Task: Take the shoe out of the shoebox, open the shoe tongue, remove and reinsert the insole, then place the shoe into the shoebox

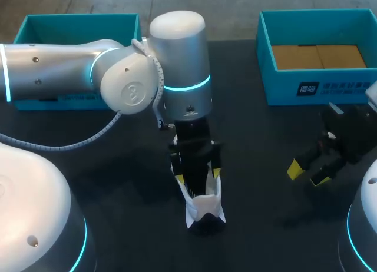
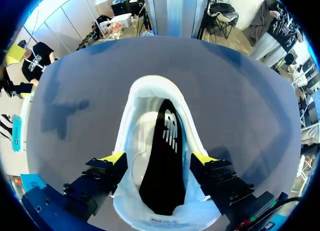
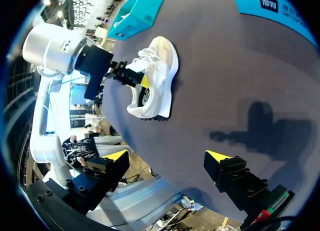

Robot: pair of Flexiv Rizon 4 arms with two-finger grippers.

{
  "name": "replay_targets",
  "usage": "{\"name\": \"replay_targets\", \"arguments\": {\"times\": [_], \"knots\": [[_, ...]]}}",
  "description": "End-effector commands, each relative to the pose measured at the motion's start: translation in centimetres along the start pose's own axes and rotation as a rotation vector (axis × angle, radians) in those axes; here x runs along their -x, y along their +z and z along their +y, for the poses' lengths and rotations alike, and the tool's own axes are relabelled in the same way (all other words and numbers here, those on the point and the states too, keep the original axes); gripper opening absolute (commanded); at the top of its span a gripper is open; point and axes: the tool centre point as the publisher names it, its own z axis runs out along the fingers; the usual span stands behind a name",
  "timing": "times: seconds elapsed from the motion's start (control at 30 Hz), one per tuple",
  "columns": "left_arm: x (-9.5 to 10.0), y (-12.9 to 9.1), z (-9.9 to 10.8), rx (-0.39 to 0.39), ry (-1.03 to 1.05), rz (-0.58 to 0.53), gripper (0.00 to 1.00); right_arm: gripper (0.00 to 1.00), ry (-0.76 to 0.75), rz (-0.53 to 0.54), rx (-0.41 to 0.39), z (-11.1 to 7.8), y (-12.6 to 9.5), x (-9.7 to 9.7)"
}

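Left hand (image 1: 198, 175): stands over the shoe's opening, straddling its sides. I cannot tell whether it presses on them.
Right hand (image 1: 307, 173): wide open and holding nothing, near the table's right edge, well apart from the shoe.
White lace-up shoe (image 1: 203, 208): out of its box, on the dark table (image 1: 118, 183) near the middle of the near edge.
Black insole (image 2: 162, 176): lies inside the shoe, showing through the opening.
Teal cardboard shoebox (image 1: 283, 83): at the far right corner, with a brown floor.
Second teal shoebox (image 1: 76, 17): at the far left corner.
Step in hand: I judge this to be the insole stage. I cannot tell whether it is before removal or after reinsertion.
Next move: if removal, I must pinch the insole's edge and lift it along the shoe. The shoe may rise with it unless my right hand comes across to steady it.
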Motion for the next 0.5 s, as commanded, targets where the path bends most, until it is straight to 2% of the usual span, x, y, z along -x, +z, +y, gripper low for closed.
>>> {"name": "replay_targets", "arguments": {"times": [0.03, 0.3, 0.5], "knots": [[-0.8, -0.2, -0.1, -0.008, 0.007, -0.022, 0.87, 1.0, 0.002, -0.003, 0.001, -0.1, 0.1, 0.0], [-0.6, -0.3, -0.8, -0.009, 0.018, -0.026, 0.92, 1.0, 0.002, -0.003, 0.001, -0.1, 0.1, 0.0], [-0.3, 0.3, -1.6, 0.001, 0.04, -0.017, 0.92, 1.0, 0.002, -0.003, 0.001, -0.1, 0.1, 0.0]]}}
